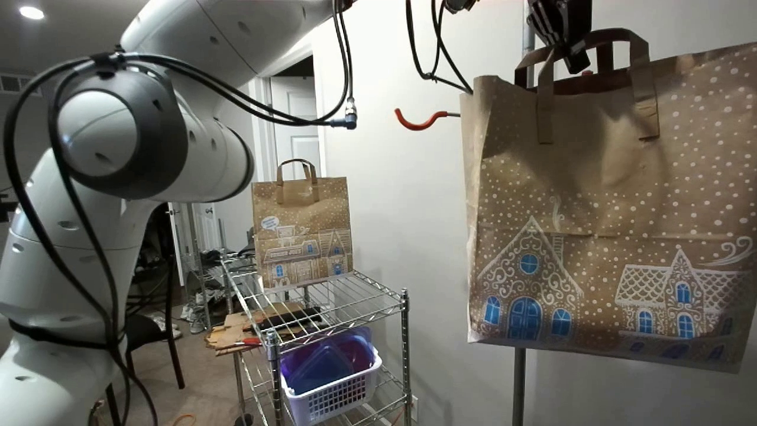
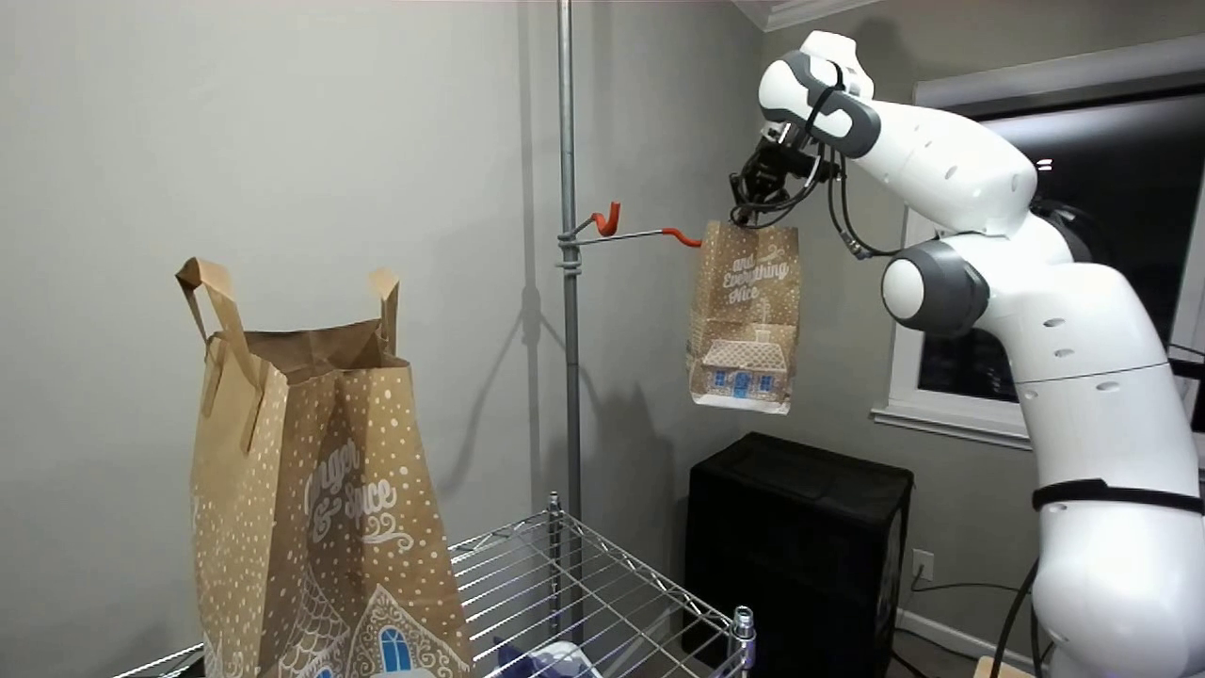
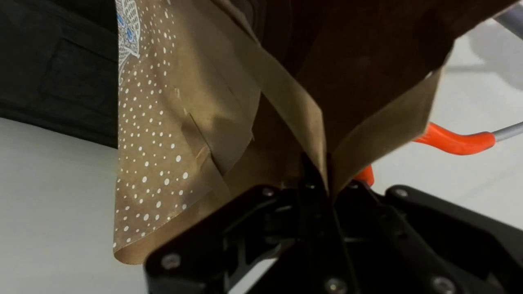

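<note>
My gripper (image 3: pixel 329 183) is shut on a handle (image 3: pixel 300 108) of a brown paper bag printed with white dots and houses with blue windows. The bag hangs upright in the air in both exterior views (image 1: pixel 591 195) (image 2: pixel 744 325). The gripper is above the bag's open top in both exterior views (image 1: pixel 576 59) (image 2: pixel 751 215). Two red-orange hooks (image 2: pixel 607 222) (image 2: pixel 682 237) stick out from a metal pole (image 2: pixel 570 377). One hook ends at the bag's edge in that view; I cannot tell whether it touches. The wrist view shows both hooks (image 3: pixel 459 139) (image 3: pixel 365 175) beside the bag, one partly hidden.
A similar paper bag (image 1: pixel 303 236) stands on a wire shelf (image 1: pixel 355 307), also near in an exterior view (image 2: pixel 320 508). A white basket (image 1: pixel 334 402) with purple and blue things sits on the lower shelf. A black box (image 2: pixel 791 527) stands near the wall by the window.
</note>
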Available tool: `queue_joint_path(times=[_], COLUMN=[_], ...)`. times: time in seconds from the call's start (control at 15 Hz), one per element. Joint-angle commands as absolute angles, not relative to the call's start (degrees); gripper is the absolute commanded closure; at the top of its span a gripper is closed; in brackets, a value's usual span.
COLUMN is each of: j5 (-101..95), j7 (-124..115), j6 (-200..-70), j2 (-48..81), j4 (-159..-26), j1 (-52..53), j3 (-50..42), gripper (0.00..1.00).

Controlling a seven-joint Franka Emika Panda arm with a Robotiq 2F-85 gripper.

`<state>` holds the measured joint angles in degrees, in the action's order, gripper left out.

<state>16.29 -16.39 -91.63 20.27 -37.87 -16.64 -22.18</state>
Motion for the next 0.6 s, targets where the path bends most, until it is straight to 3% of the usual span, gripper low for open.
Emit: queue_joint_path(times=[0.0, 0.53], j5=[16.88, 16.63], j7=[-12.52, -6.39], j6=[-91.94, -92.7], j2=[22.15, 24.52], j4=[-34.89, -31.47], j1=[-17.55, -16.62], j3=[-21.71, -20.96], gripper=[0.96, 0.96])
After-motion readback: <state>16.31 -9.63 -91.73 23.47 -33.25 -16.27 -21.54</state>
